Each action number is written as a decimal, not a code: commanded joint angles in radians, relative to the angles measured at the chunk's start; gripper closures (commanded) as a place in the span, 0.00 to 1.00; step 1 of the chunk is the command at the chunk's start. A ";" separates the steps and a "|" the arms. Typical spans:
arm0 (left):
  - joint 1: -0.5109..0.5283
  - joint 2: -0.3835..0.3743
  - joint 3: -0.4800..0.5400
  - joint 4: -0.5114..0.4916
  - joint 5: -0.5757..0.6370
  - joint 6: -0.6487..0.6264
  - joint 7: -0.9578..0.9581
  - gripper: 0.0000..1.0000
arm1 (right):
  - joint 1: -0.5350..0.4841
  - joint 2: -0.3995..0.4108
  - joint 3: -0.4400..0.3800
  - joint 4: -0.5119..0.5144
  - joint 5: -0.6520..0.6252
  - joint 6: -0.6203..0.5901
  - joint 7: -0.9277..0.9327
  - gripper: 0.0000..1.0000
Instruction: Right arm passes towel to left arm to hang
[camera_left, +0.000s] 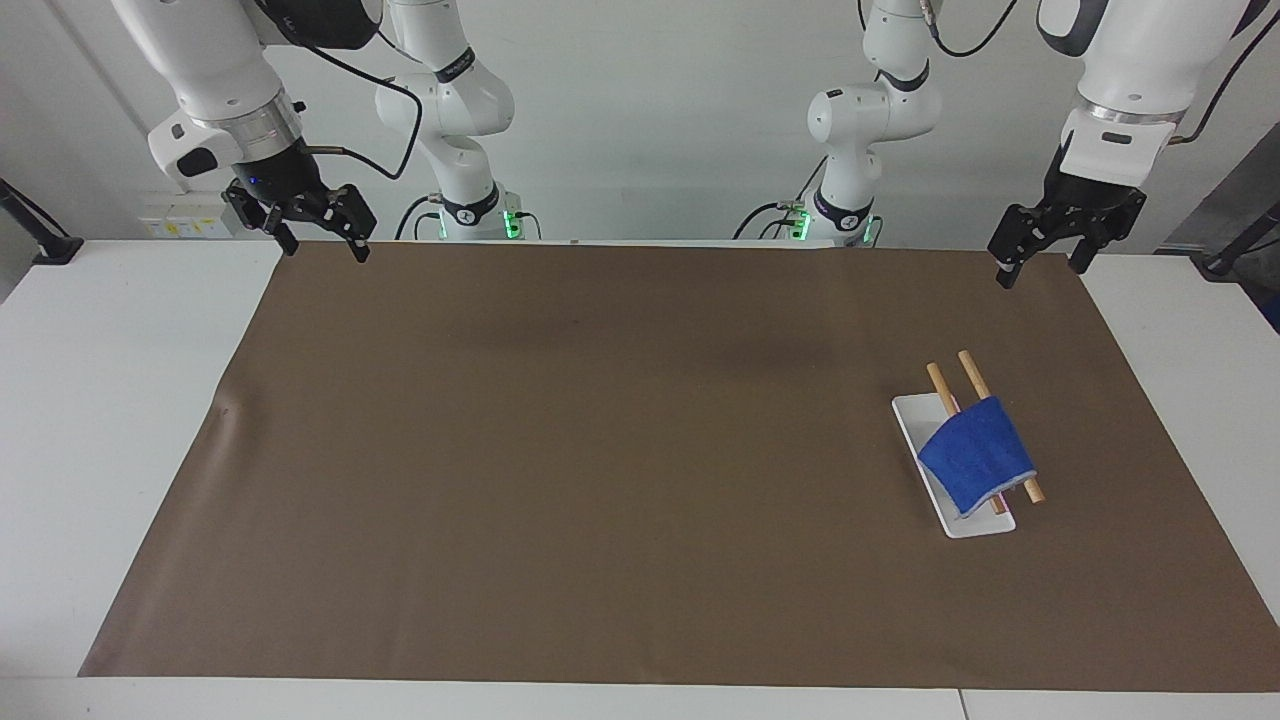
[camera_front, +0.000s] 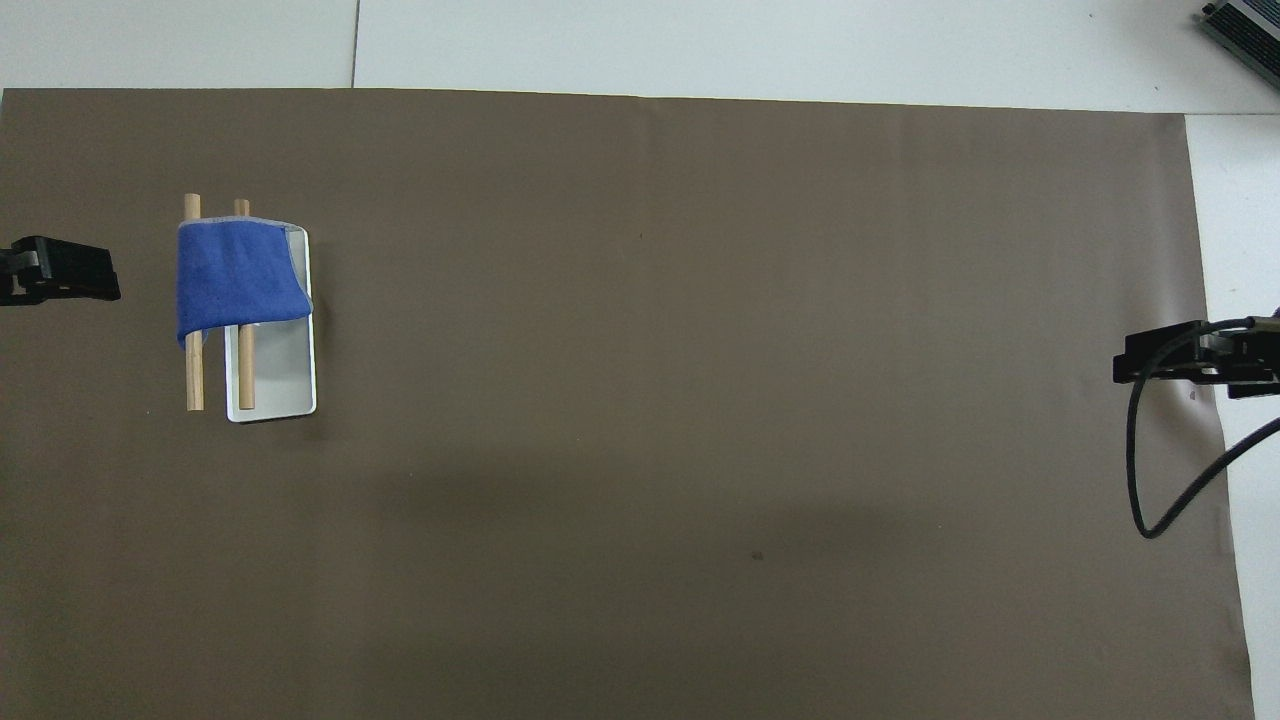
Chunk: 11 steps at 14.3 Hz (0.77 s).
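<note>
The premises are identified as a robotics laboratory or test cell. A white table (camera_left: 120, 420) is covered with a plain brown mat (camera_left: 600, 480), laid as a defined work surface. Two white jointed arms, the right arm (camera_left: 215, 85) and the left arm (camera_left: 1135, 70), are suspended over the robots' edge of the mat, and two further white arm bases (camera_left: 455, 110) with green indicator lights are mounted at the table's edge. Loose black cabling (camera_front: 1150, 470) is routed along the arms. A bare white wall (camera_left: 650, 120) and a strip of wall sockets (camera_left: 185, 222) are noted. No domestic furnishing is seen; a single small rack (camera_left: 950, 470) carrying a towel (camera_left: 975, 455) is set out.
</note>
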 joint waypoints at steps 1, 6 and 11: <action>-0.028 -0.031 0.010 -0.038 0.009 0.022 0.009 0.00 | -0.005 -0.023 -0.005 -0.022 0.016 0.001 -0.021 0.00; -0.038 -0.033 0.008 -0.039 0.008 0.024 0.009 0.00 | -0.005 -0.021 -0.005 -0.022 0.016 0.001 -0.021 0.00; -0.060 -0.033 0.008 -0.039 0.008 0.018 0.009 0.00 | -0.005 -0.021 -0.005 -0.022 0.016 0.001 -0.023 0.00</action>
